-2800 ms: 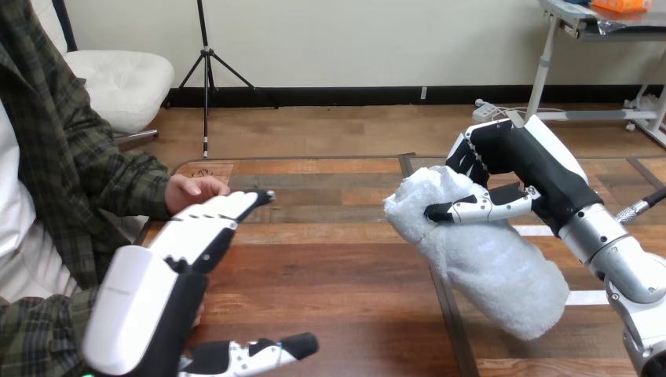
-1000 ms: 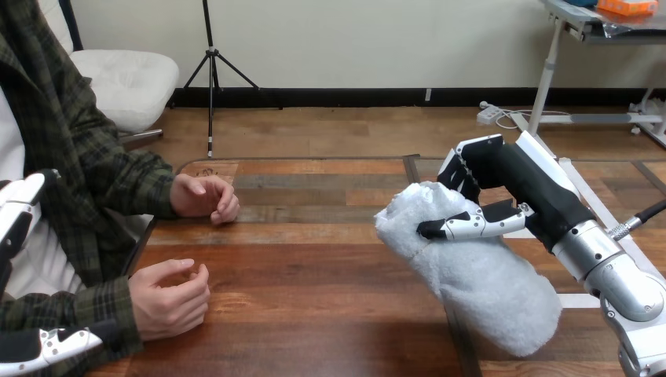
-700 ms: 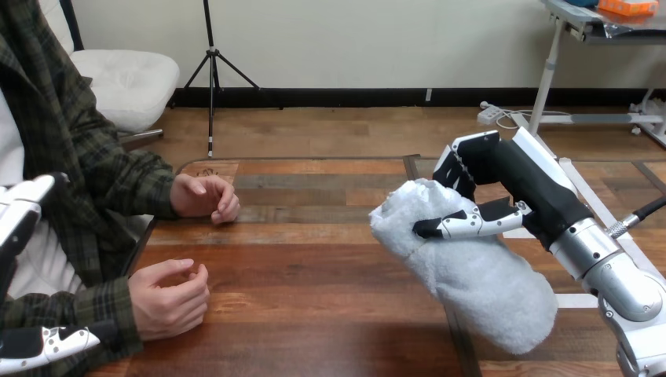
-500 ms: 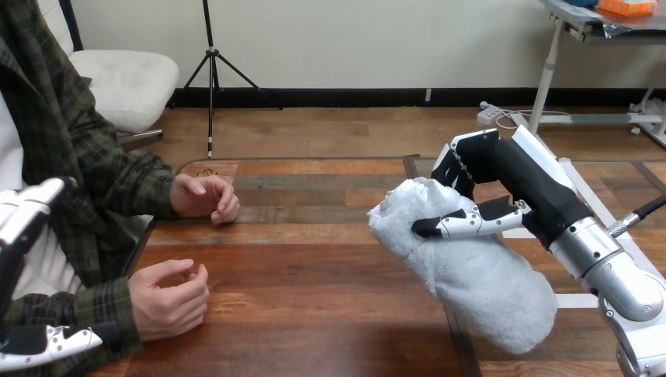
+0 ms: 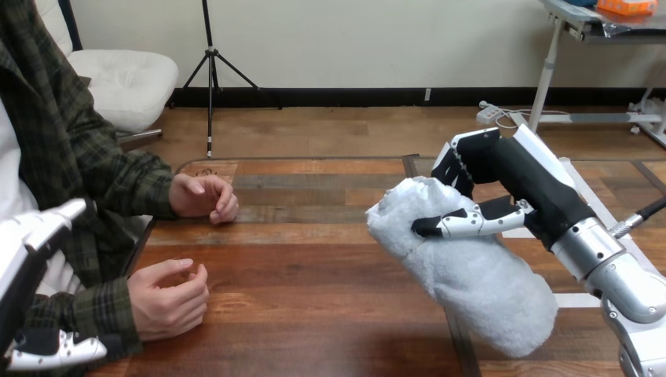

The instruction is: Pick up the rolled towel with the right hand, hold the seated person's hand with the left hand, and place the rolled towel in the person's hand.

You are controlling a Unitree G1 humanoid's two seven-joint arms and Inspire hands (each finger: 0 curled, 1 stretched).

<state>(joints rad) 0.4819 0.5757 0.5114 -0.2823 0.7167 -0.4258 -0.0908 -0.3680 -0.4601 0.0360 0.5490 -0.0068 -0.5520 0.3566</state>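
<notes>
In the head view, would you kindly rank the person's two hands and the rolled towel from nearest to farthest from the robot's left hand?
1. The person's lower hand, just right of the left hand.
2. The person's upper hand, farther up the table.
3. The rolled towel, far right, in the right hand.

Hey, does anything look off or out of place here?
Nothing spilled or damaged. The rolled towel sits tilted in the right hand, and the person's far hand and near hand rest loosely curled on the table, neither opened.
</notes>
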